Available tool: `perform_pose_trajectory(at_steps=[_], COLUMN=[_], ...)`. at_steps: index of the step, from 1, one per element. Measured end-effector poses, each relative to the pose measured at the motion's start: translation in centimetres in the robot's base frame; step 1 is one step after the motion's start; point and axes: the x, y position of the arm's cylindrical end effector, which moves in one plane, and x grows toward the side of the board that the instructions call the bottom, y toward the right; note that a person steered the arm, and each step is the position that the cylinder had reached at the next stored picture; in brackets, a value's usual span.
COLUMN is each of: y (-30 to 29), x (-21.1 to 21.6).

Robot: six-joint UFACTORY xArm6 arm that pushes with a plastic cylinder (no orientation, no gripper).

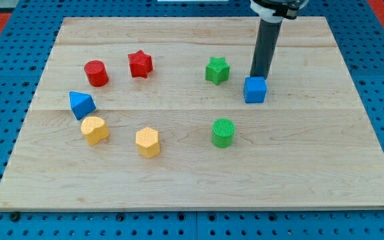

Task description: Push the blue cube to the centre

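1. Tip-wise: my tip (258, 75) is planted on the wooden board (192, 193), right behind the blue cube (255, 89), touching or as good as touching its far top edge. No jaws on this rig, it's just a plain dark rod, so nothing to open or close. It only shoves.

2. Blue cube sits just below my tip, toward the view's bottom, and it's off on the right half of the board. Board centre is down and to the view's left of my tip, so I'd say the job is barely started.

3. Where I'm standing is the problem, I reckon. Pushing from here sends the cube straight toward the view's bottom, not leftward. Better to slide round to the cube's right face first, a bit toward the top corner, then push diagonally.

4. Hit the middle of a face, not a corner. Cubes spin off a rod easily and then you're chasing them.

5. Neighbours to mind: green star (217, 70) is just left of my tip, and the green cylinder (223, 133) is below-left, near the likely path. Aim between them and go slow.

6. Everything else is well off to the left of my tip: red star (140, 64), red cylinder (97, 73), blue triangular block (81, 105), two yellow blocks (95, 130) and (148, 142). Shouldn't matter unless I overshoot badly.
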Motion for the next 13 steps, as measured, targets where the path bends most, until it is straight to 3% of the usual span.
perform_pose_trajectory(at_steps=[3,4,5,7,11,13], y=[-1.5,4.0,8.8,12.0,12.9,13.1], x=[1.8,2.7,7.6,9.7,9.8,7.1])
